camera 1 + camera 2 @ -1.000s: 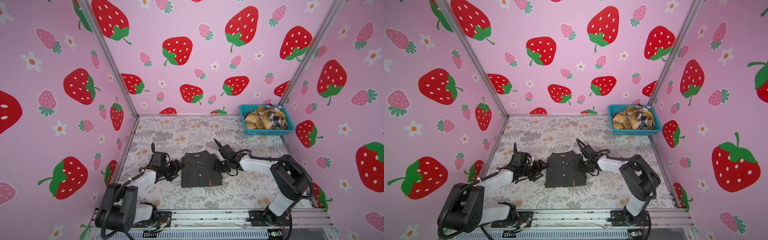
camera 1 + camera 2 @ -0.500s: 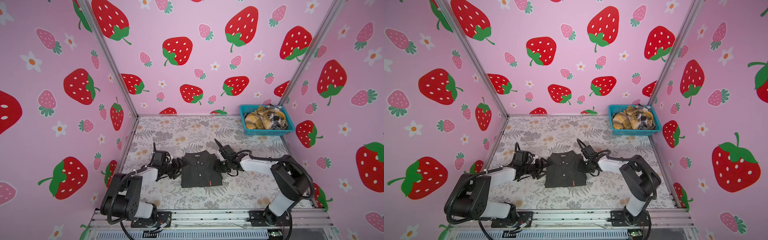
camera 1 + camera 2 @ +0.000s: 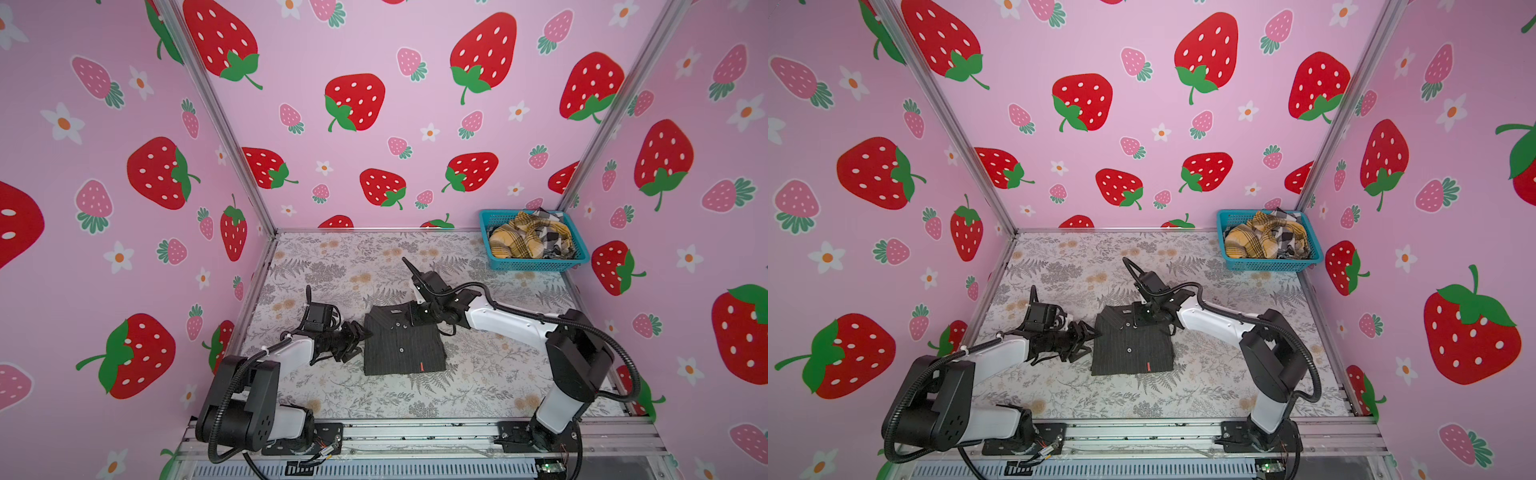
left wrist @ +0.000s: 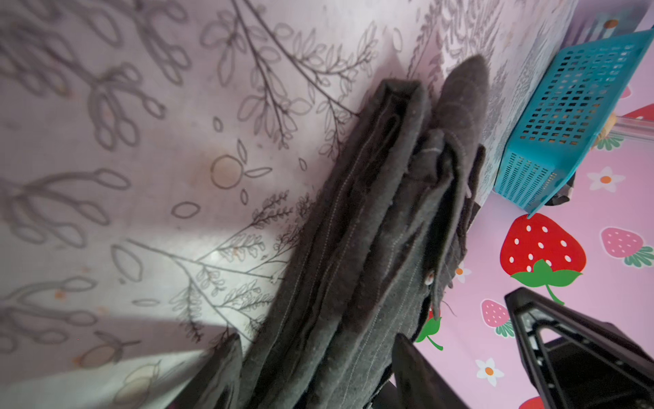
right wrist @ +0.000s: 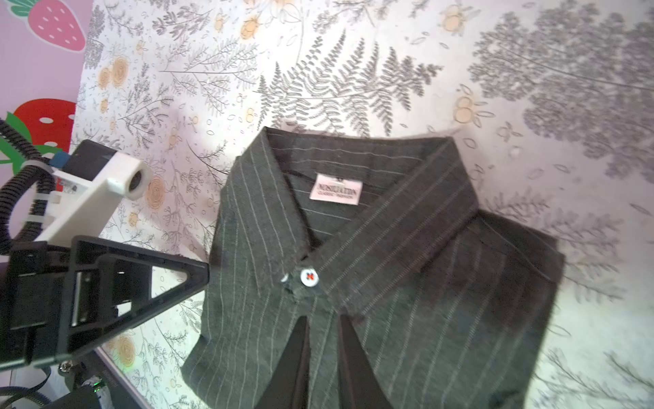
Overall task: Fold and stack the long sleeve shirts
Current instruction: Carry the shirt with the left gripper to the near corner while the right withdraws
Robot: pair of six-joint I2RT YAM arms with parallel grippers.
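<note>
Shirt [image 3: 401, 345] edge sits btwn open left end effector [image 3: 359, 340] jaws.

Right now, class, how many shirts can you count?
3: the pinstripe shirt folded on the table; the yellow plaid shirt and the black-white check shirt in the teal basket. Others may hide underneath.
</note>
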